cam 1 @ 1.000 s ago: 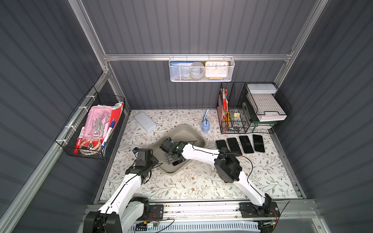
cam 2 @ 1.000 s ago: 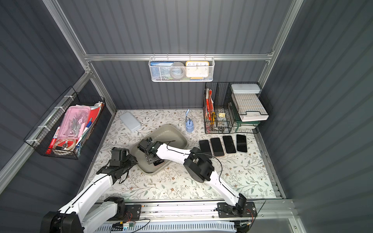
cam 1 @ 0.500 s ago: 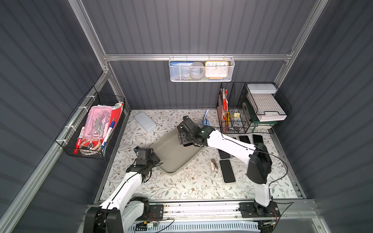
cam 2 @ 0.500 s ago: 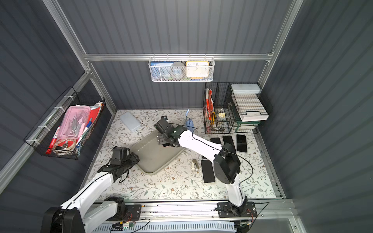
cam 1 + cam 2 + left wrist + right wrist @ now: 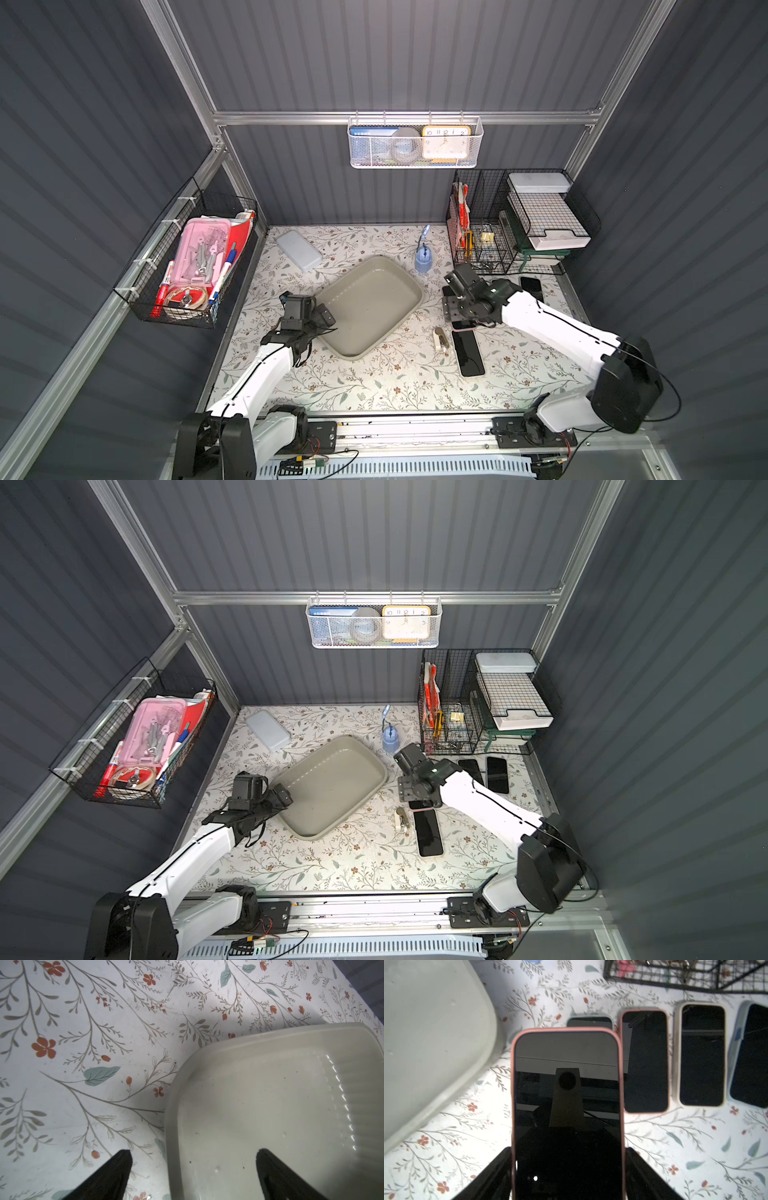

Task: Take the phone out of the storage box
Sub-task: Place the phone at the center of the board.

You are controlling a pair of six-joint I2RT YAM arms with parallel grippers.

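Observation:
The storage box [image 5: 409,279], a shallow grey-beige tub, lies at an angle on the flowered table, and both top views show it empty [image 5: 376,766]. My left gripper [image 5: 325,316] is open astride the box's near left rim [image 5: 172,1105]. One of its fingers [image 5: 119,1167] is over the table and the other is over the box's floor. My right gripper [image 5: 569,1153] is shut on the long sides of a pink-cased phone [image 5: 566,1095], screen up. It holds the phone above the table to the right of the box, and in the top views the gripper [image 5: 459,316] mostly covers it.
A row of phones [image 5: 702,1053] lies beyond the held one, in front of the black wire baskets [image 5: 498,232]. Another phone [image 5: 468,353] and a small stapler-like object [image 5: 440,337] lie nearer the front. A blue bottle [image 5: 423,259] and a pale-blue case [image 5: 299,250] stand behind the box.
My right arm has swung out of the box, past its far edge, to its right side, still gripping the phone. The left gripper has opened at the rim. The box has not turned.

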